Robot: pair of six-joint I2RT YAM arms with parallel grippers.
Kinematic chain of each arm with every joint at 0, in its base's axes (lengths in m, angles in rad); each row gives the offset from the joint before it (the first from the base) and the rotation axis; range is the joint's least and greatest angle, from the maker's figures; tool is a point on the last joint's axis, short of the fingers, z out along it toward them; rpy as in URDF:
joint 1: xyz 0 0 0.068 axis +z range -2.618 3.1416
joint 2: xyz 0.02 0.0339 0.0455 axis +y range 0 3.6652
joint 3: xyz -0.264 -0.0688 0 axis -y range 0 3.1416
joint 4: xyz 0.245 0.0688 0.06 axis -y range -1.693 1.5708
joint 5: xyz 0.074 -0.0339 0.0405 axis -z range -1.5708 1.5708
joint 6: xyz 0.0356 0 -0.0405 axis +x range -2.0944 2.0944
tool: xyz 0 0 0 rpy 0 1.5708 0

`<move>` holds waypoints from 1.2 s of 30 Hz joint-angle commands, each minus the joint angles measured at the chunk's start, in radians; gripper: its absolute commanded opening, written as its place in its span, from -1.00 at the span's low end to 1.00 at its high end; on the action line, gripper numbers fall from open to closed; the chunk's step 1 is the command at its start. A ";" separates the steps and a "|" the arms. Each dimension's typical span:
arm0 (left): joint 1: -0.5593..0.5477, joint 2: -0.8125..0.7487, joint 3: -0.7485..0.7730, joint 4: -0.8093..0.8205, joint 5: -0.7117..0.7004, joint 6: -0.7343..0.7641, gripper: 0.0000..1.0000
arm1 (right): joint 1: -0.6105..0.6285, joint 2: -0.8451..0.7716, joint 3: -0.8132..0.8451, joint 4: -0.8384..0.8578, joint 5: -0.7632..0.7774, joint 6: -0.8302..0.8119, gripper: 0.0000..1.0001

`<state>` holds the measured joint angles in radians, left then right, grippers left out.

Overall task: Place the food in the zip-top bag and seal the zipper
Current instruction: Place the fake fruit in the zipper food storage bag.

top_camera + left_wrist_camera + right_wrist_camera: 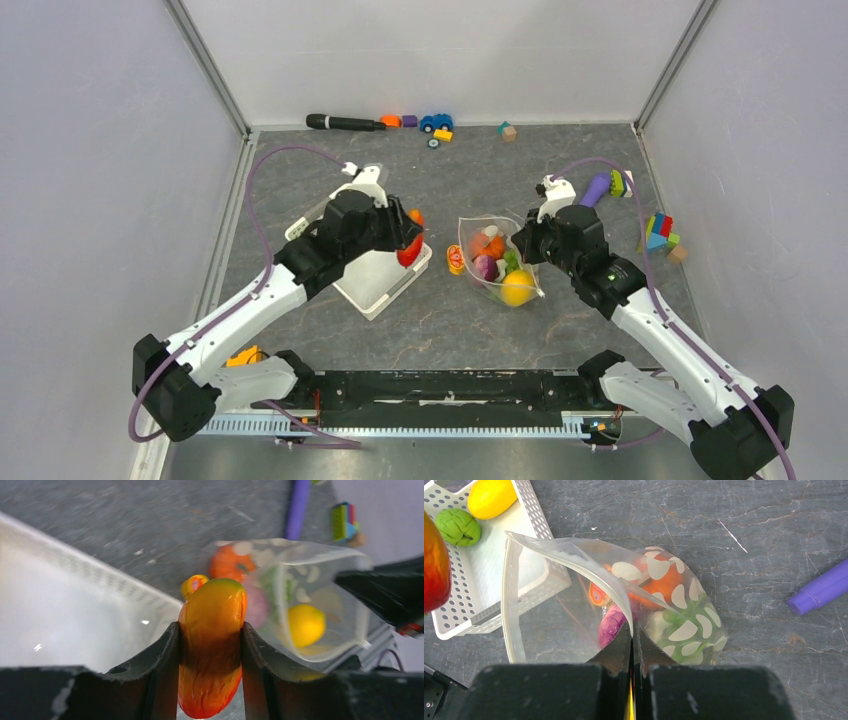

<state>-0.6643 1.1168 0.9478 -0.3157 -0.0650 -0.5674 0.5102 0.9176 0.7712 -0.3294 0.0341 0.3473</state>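
Your left hand (210, 630) clamped the mango (214, 605) | right hand (631, 632) pinched the zip-top bag (554, 610) rim | risk: mango could snag that limp rim, tugging it free.

left end effector (210, 626): clamping toy fruit (214, 650); right end effector (631, 628): pinching zip-top bag (554, 612); arms angled inward

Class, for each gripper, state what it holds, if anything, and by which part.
The left gripper clamps the red-orange toy fruit across its middle. The right gripper pinches the zip-top bag by the rim of its open mouth.
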 commanded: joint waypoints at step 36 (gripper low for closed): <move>-0.216 0.332 0.074 0.651 0.491 0.552 -0.85 | -0.003 0.005 0.111 -0.010 -0.136 0.063 -1.00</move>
<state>-0.8776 1.4315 1.0107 0.2825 0.4206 -0.1238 0.5095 0.9489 0.8303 -0.3626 -0.0723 0.3973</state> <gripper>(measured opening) 0.460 0.010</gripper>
